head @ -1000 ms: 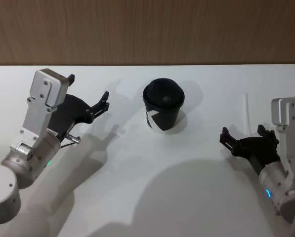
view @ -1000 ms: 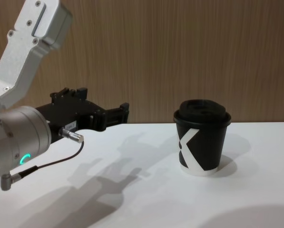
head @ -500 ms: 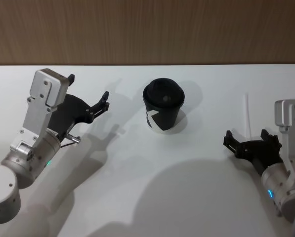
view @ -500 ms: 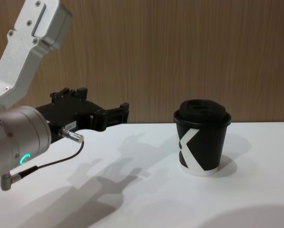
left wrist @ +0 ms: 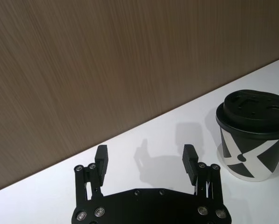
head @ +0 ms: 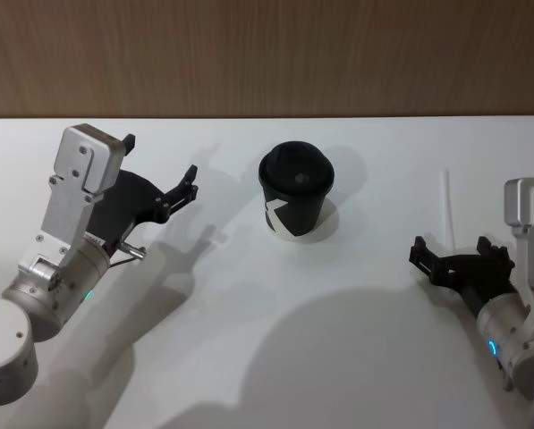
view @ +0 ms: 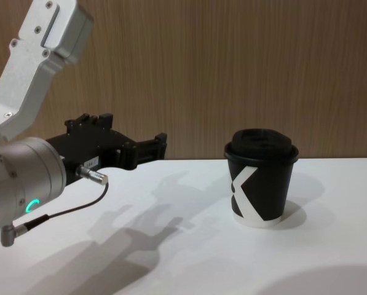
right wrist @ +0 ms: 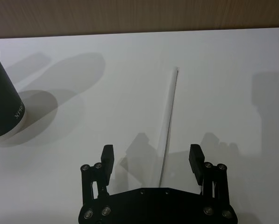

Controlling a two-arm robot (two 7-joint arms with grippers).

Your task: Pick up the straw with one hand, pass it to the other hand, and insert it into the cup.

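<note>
Nearest the robot, at the right edge of the white table (head: 383,152), the right gripper (head: 450,248) hovers low with its two short black fingers spread wide apart and nothing between the pads. In the right wrist view the same gripper (right wrist: 151,156) straddles the near end of the straw (right wrist: 169,116): the end lies in the gap between the fingers, touching neither one.

The straw (head: 446,206) lies flat on the table on the right side and runs straight away from the robot. It lies well apart from the cup (head: 295,192), which stands to its left.

Farther out on the left, the left gripper (head: 159,159) is held above the table on its silver wrist, pointing toward the far wall. Its fingers also stand apart and hold nothing, as the left wrist view shows (left wrist: 145,156). In the chest view it (view: 152,147) hangs level with the upper half of the cup (view: 261,178), with a clear gap between them.

The cup stands upright near the middle of the table, its black lid (head: 295,170) on. Behind the table's far edge rises a wood-grain wall (head: 267,54).
</note>
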